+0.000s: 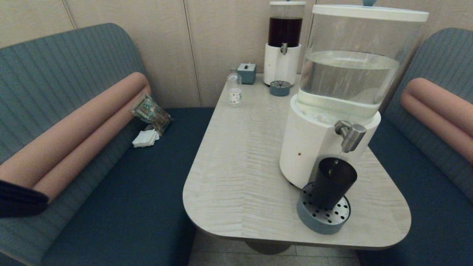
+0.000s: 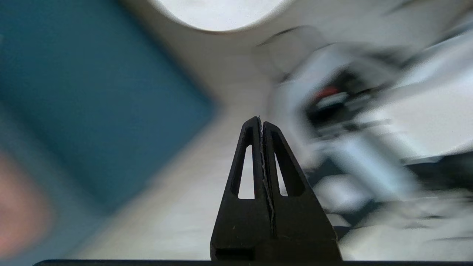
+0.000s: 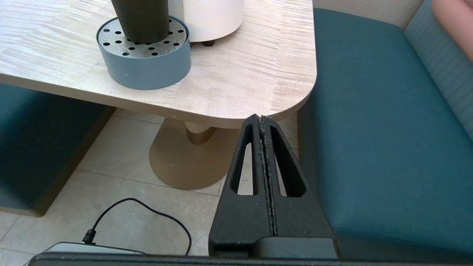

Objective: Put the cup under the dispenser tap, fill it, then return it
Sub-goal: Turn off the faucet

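The cup (image 1: 332, 186) stands upright on the round perforated drip tray (image 1: 325, 218), directly under the tap (image 1: 350, 136) of the big white-based dispenser (image 1: 314, 147), with its open mouth just below the spout. A thin thread of water seems to be falling into it, though how full it is you cannot tell from here.

Your left hand (image 2: 261, 123) is clenched with nothing in it and appears only in its own wrist view, well away from the cup. Your right hand (image 3: 262, 120) is also clenched and empty, parked below the near edge of the surface (image 1: 240, 155), with the drip tray in sight above it.

Expect the cup to be stiff and light by itself but noticeably heavier once it holds water (and quick to slosh). It has no handle, and the smooth matte wall tapers downward, so it could slide in a loose hold. Take it around the middle of the wall, below the rim, squarely from the side, and keep it upright while lifting it clear of the tray.
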{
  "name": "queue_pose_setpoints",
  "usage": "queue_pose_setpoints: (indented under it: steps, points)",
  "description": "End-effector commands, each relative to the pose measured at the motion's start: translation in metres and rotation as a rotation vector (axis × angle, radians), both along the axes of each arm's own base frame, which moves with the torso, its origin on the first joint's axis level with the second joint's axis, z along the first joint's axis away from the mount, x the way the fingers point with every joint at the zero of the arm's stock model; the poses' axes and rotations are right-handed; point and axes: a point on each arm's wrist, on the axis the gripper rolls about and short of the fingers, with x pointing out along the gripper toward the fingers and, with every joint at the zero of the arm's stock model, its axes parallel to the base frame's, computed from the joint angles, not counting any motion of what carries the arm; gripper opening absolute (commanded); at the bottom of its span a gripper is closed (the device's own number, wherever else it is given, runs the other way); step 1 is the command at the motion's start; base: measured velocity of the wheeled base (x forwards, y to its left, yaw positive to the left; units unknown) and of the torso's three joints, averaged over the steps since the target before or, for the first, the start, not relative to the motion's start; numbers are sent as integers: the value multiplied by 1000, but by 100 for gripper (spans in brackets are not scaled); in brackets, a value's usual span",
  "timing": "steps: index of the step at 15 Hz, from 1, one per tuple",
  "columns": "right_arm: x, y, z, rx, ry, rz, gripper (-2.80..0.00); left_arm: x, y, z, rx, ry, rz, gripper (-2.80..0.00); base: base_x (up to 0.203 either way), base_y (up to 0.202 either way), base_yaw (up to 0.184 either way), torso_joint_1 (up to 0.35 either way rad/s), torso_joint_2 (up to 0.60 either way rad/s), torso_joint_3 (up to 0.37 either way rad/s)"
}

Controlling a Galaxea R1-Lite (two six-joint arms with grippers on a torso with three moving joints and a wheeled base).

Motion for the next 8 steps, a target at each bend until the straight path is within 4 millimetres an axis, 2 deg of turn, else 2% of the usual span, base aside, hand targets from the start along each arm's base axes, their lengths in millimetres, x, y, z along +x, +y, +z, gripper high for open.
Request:
queue_pose_setpoints:
  steps: [1,3,6,8]
  points:
    - [0,0,0,0,-1,1,-280,54,-15,12,-4,-199,-56,-280,0,0,0,0,0,0]
    - [0,0,0,0,-1,1,-280,82,-44,13,-126,-251,-128,-280,0,0,0,0,0,0]
    - [0,0,0,0,-1,1,-280,128,-125,-1,-287,-282,-228,-280,0,0,0,0,0,0]
    - [0,0,0,0,-1,1,-280,140,-181,-19,-317,-287,-284,-280,0,0,0,0,0,0]
